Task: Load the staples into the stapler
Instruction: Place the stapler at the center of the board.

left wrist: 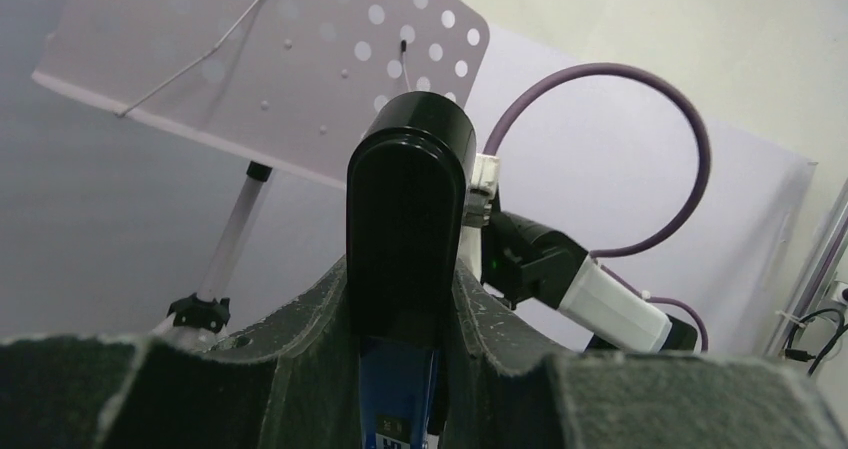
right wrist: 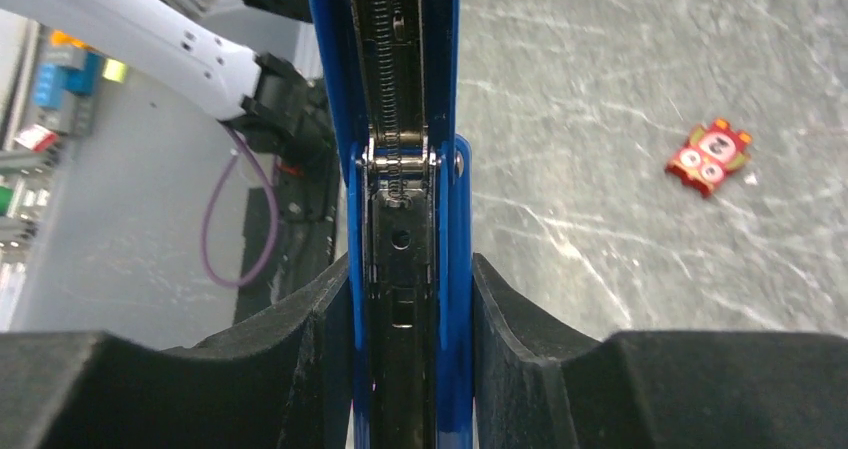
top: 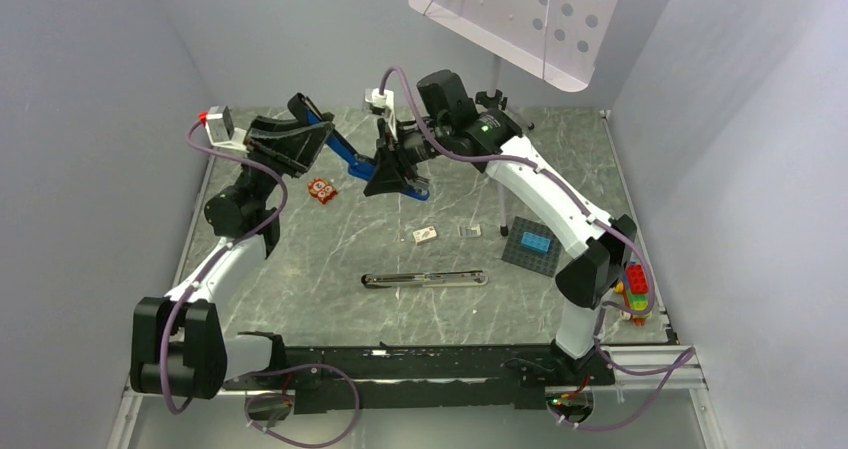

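Note:
A blue and black stapler is held swung open above the far middle of the table, between both grippers. My left gripper is shut on its black-tipped upper arm; the fingers press both its sides. My right gripper is shut on the blue lower part, where the open metal channel with its spring shows between the fingers. A tiny silver-grey piece, seemingly the staples, lies on the table mid-right, apart from both grippers.
A long silver and black stapler lies flat near the front middle. A small pale box lies beside the staples. A red toy also shows in the right wrist view. A dark baseplate with a blue brick and stacked bricks sit at the right. A stand's perforated plate hangs at the back.

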You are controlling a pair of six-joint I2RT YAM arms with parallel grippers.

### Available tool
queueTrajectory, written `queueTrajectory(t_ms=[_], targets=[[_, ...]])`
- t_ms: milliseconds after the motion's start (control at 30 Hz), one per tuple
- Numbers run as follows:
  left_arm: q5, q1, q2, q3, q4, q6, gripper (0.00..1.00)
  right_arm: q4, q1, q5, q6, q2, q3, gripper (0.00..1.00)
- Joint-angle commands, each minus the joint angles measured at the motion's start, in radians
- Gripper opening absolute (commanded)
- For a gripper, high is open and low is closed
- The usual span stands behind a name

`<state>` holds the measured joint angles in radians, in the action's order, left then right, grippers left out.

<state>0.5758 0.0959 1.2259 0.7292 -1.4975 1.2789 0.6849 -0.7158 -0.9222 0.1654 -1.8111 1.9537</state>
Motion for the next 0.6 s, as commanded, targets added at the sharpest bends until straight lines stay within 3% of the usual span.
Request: queueTrajectory(t_ms=[0, 567], targets=[[0.018, -0.013, 0.023, -0.043, -0.171, -0.025, 0.11, 0.182, 0.026, 0.179, 0.166, 0.0, 0.091, 0.18], [0.104, -0.047, 0.068, -0.092, -0.171, 0.01, 0.41, 0.256, 0.027, 0.371, 0.244, -0.033, 0.114, 0.17]])
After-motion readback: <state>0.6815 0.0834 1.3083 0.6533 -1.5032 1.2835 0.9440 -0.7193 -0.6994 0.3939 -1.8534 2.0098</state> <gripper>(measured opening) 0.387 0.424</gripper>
